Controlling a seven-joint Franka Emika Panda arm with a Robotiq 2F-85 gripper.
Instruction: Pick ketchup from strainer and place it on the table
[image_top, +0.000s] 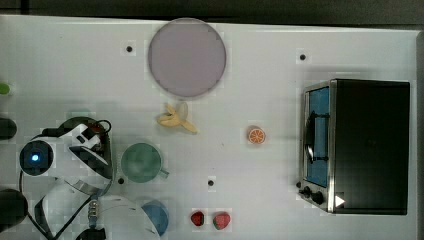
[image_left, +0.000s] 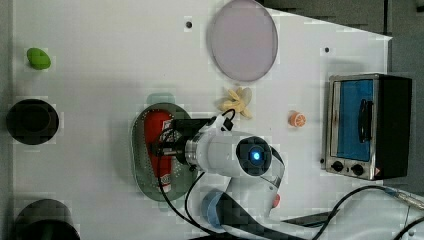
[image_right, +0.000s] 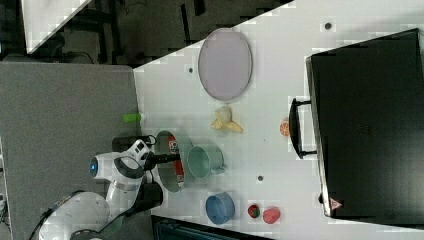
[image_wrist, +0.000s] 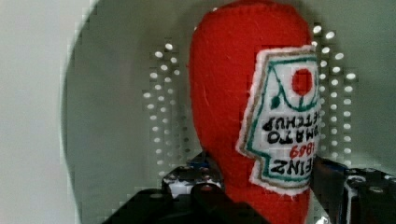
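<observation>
The ketchup (image_left: 159, 131), a red felt bottle with a white label, lies in the pale green strainer (image_left: 140, 167) on the white table (image_top: 250, 75). In the right view the ketchup (image_right: 178, 172) rests inside the strainer (image_right: 162, 137), just beside the green mug. My gripper (image_left: 162, 150) reaches down into the strainer over the bottle's middle. The wrist view shows the ketchup (image_wrist: 224, 93) close up, lying on the perforated strainer (image_wrist: 121, 116). There my gripper (image_wrist: 268, 183) has one dark finger pressed against each side of the bottle.
A green mug (image_top: 141, 162) stands right beside the strainer, with a blue mug (image_top: 157, 216) nearby. On the table lie a banana (image_top: 175, 120), an orange slice (image_top: 256, 135), two strawberries (image_top: 197, 218) and a grey-lilac plate (image_top: 186, 56). A toaster oven (image_top: 360, 145) fills the top view's right.
</observation>
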